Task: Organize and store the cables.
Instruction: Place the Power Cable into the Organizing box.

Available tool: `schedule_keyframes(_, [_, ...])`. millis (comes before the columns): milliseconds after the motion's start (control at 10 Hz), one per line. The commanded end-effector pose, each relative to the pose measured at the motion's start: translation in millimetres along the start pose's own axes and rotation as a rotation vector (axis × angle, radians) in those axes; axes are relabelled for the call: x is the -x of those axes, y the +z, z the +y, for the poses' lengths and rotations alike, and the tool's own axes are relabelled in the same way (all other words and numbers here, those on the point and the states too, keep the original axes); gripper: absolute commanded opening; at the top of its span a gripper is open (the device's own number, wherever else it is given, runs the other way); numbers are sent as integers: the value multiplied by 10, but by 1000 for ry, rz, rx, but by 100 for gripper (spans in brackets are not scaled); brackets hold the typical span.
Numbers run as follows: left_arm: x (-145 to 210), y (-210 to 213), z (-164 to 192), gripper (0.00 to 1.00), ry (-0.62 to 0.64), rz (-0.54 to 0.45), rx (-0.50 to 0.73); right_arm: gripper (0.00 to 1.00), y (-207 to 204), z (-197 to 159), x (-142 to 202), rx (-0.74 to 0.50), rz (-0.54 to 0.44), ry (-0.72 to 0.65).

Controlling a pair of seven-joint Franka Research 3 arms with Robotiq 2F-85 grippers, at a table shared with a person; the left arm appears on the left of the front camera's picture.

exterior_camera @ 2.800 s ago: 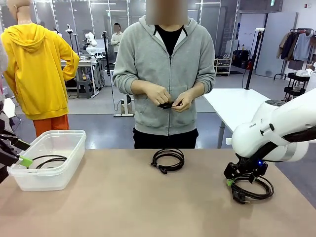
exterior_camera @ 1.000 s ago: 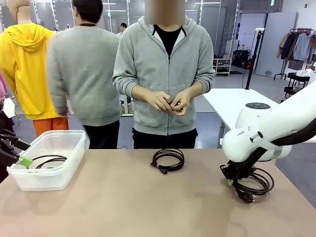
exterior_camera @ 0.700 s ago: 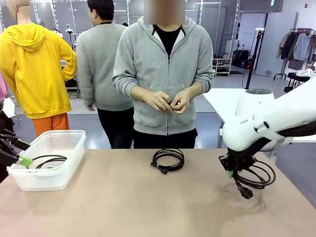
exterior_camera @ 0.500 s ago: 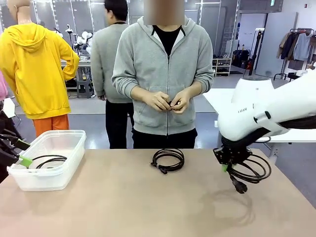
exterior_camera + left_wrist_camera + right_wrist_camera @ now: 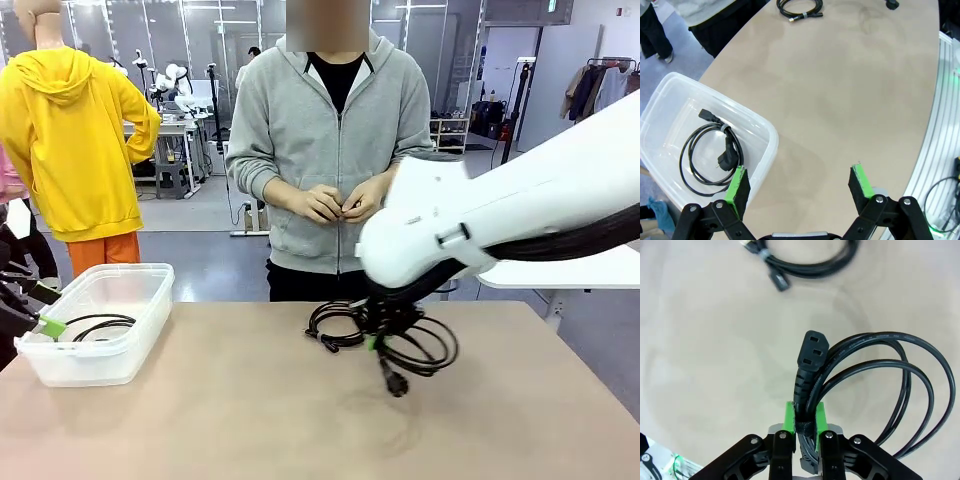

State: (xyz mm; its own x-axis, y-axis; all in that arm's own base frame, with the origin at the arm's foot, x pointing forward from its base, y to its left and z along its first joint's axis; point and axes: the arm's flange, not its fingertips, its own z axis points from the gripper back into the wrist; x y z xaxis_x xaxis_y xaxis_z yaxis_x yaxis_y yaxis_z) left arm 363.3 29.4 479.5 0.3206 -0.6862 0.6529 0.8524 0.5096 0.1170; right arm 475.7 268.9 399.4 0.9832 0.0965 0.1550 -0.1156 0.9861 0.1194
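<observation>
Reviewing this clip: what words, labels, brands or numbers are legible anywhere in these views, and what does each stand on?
No text can be read in any view.
Small green sign high on the far wall: too small to read.
Black three-hole plug of the coiled black cable held in the right gripper: no legible marking.
Clear plastic bin: no label visible.

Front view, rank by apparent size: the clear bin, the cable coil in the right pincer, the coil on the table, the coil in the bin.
1. clear bin, plainly largest.
2. held cable coil, though it hangs nearer the camera.
3. table coil and bin coil: look alike, both partly hidden, so unranked.
</observation>
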Motion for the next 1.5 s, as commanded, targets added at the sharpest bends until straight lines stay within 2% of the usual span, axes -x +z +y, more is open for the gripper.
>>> schedule_keyframes(0, [-10, -7, 0, 100, 13, -11, 9, 14, -242, 503, -227, 48, 26, -10])
schedule_keyframes(200, [-10, -7, 0, 100, 13, -11, 9, 14, -396, 852, -204, 14, 73, 48])
schedule_keyframes(600, [-10, -7, 0, 100, 13, -11, 9, 14, -634, 1091, -49, -76, 141, 171])
schedule_keyframes(900, [-10, -7, 0, 100, 13, -11, 9, 14, -777, 1160, -74, -153, 149, 150])
schedule_keyframes(1000, [-10, -7, 0, 100, 13, -11, 9, 26, -795, 1157, -84, -162, 143, 130])
schedule_keyframes(1100, [-10, -7, 0, 100, 13, -11, 9, 58, -809, 1140, -106, -144, 120, 99])
schedule_keyframes(1200, [-10, -7, 0, 100, 13, -11, 9, 75, -811, 1122, -117, -159, 119, 97])
schedule_keyframes(1300, [-10, -7, 0, 100, 13, -11, 9, 100, -803, 1102, -120, -166, 112, 97])
schedule_keyframes(1400, [-10, -7, 0, 100, 13, -11, 9, 100, -790, 1049, -119, -186, 109, 102])
